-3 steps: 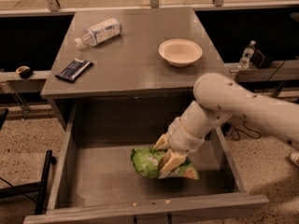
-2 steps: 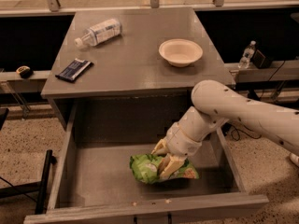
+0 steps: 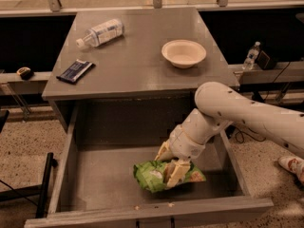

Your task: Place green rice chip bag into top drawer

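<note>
The green rice chip bag (image 3: 151, 175) lies low inside the open top drawer (image 3: 142, 213), right of its middle and close to the front panel. My gripper (image 3: 169, 163) reaches down into the drawer from the right on a white arm. It is opening at the bag. One pale finger (image 3: 175, 173) lies across the bag's front, and the other sits behind the bag's upper edge. The bag's right end sticks out past the fingers. I cannot tell whether the bag rests on the drawer bottom.
On the table top (image 3: 137, 65) above the drawer are a clear plastic bottle (image 3: 100, 32) on its side, a dark blue wrapper (image 3: 75, 71) and a pale bowl (image 3: 184, 52). Another bottle (image 3: 251, 56) stands on a ledge at right. A dark frame (image 3: 45, 182) stands left of the drawer.
My gripper and the bag are about where they were in the drawer, but the gripper has opened wider.
</note>
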Controlling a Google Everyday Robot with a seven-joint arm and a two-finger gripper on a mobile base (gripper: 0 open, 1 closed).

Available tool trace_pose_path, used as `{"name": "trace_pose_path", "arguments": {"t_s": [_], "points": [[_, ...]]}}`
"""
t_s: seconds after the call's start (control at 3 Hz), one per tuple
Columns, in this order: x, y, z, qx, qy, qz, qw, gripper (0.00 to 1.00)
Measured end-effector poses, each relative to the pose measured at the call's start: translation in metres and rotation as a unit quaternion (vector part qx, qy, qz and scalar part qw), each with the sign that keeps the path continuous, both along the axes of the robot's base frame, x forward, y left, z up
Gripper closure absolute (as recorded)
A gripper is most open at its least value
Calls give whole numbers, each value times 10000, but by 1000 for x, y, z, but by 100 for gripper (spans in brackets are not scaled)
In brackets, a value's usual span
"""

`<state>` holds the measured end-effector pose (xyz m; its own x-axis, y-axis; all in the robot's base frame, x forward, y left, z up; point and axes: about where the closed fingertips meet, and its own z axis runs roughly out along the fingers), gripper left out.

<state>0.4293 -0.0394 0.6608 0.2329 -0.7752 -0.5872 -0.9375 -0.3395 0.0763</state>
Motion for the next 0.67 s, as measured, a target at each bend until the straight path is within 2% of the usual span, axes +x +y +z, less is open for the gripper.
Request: {"name": "trace_pose_path", "arguments": {"t_s": [0.33, 0.67], "points": [[0, 0, 0, 0, 1, 1, 10000, 0], [0, 0, 0, 0, 1, 1, 10000, 0]]}}
